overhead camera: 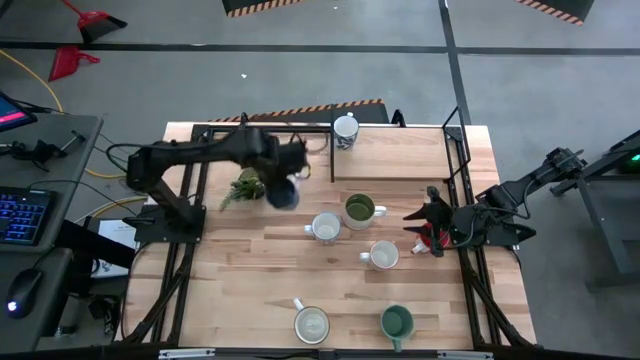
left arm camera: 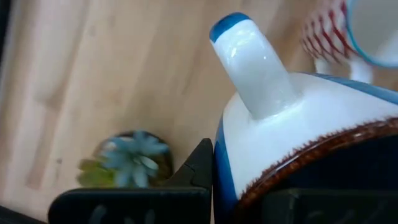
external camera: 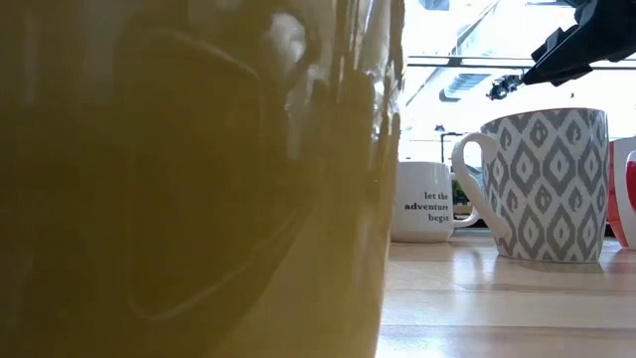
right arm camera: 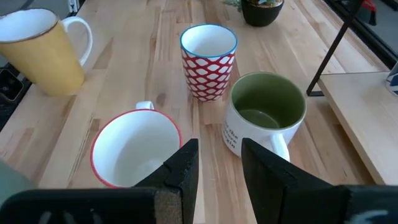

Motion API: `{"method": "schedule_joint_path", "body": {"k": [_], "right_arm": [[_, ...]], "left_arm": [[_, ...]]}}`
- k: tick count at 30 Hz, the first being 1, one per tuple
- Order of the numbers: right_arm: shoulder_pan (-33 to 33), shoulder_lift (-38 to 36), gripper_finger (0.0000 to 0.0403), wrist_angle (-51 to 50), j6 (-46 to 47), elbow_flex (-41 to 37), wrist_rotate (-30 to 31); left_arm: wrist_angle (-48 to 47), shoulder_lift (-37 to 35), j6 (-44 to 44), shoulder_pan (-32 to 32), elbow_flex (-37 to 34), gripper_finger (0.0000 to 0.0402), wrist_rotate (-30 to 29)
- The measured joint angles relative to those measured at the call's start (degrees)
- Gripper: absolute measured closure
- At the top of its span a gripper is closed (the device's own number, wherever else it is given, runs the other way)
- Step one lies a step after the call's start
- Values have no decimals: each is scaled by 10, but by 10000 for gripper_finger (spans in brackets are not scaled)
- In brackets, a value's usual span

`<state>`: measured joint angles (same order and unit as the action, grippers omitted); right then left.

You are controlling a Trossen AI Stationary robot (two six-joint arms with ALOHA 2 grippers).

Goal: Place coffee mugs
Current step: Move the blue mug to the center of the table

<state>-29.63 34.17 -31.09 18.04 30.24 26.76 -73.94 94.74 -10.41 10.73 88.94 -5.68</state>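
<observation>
Potted plant [overhead camera: 243, 188] on counter [overhead camera: 250, 280] just beside left tool [overhead camera: 285, 185], clamped on blue mug [overhead camera: 283, 195] at rim, arm reaching across from left edge. Olive mug [overhead camera: 359, 209], white mugs [overhead camera: 326, 227] mid-counter; teal mug [overhead camera: 397, 322] near front edge; one mug [overhead camera: 345, 130] on raised board [overhead camera: 400, 155] at back. Right tool [overhead camera: 428, 228] partly open, empty, by right rail over red-rimmed mug [right arm camera: 135, 146].

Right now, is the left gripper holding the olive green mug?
No, the left gripper is shut on the blue mug; the olive green mug stands free on the table.
</observation>
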Motion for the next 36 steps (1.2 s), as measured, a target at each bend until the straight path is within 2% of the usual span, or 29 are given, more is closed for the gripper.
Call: {"method": "schedule_joint_path", "body": {"k": [7, 15, 21, 28, 36], "right_arm": [[0, 0, 299, -2, 0, 0, -3], [0, 0, 299, -5, 0, 0, -7], [0, 0, 299, -9, 1, 0, -14], [0, 0, 299, -9, 0, 0, -14], [0, 0, 299, -11, 14, 0, -20]], "left_arm": [[2, 70, 43, 61, 57, 398, 5], [-2, 153, 96, 77, 99, 398, 5], [-56, 160, 104, 82, 138, 398, -5], [-70, 160, 109, 85, 179, 398, -20], [-69, 160, 97, 81, 171, 398, -17]]}}
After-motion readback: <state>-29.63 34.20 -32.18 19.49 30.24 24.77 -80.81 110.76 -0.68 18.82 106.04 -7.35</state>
